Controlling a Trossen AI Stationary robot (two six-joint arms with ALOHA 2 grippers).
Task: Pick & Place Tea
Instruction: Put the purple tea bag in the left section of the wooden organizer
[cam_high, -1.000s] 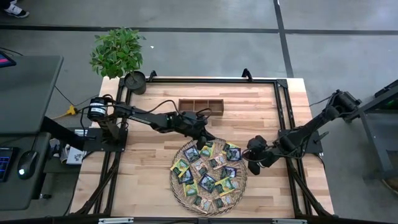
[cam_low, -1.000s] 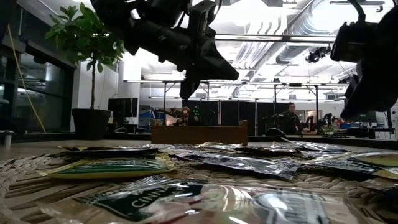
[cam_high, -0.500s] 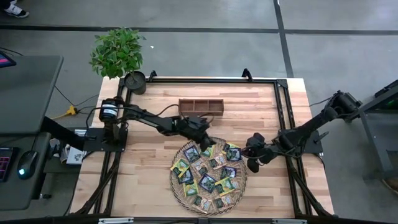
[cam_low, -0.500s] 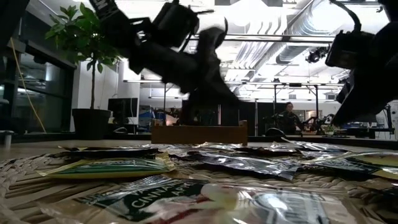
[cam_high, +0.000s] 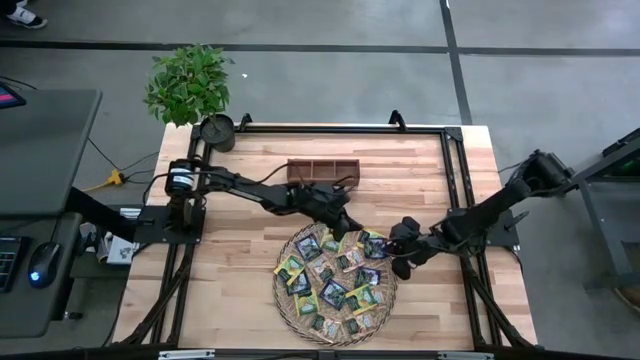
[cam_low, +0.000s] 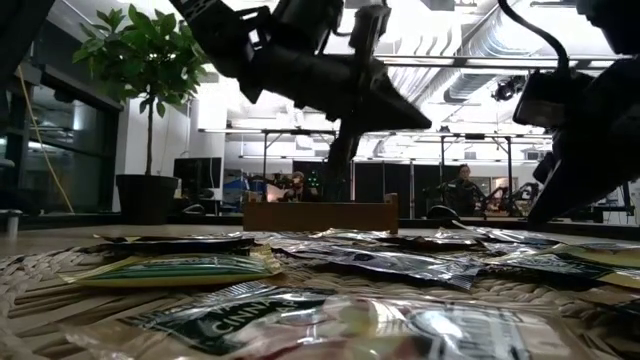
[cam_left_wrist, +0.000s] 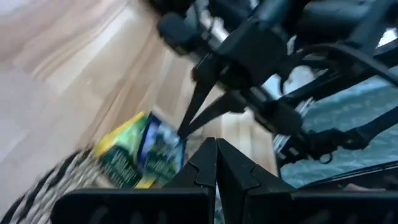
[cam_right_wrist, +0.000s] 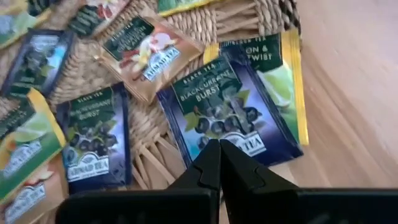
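tea (cam_high: 334, 275) on tray (cam_high: 283, 298) (labels mostly unreadable), both arms' fingers closed, empty

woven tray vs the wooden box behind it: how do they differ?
The woven tray is round, wicker and wide; the wooden box is a narrow rectangle of dark wood, split into compartments. The tray lies at the table's near side, covered in tea sachets; the box lies farther back, and no sachets show in it. The left gripper is at the tray's far rim, the right gripper at its right rim; neither is at the box. Both rest flat on the table.
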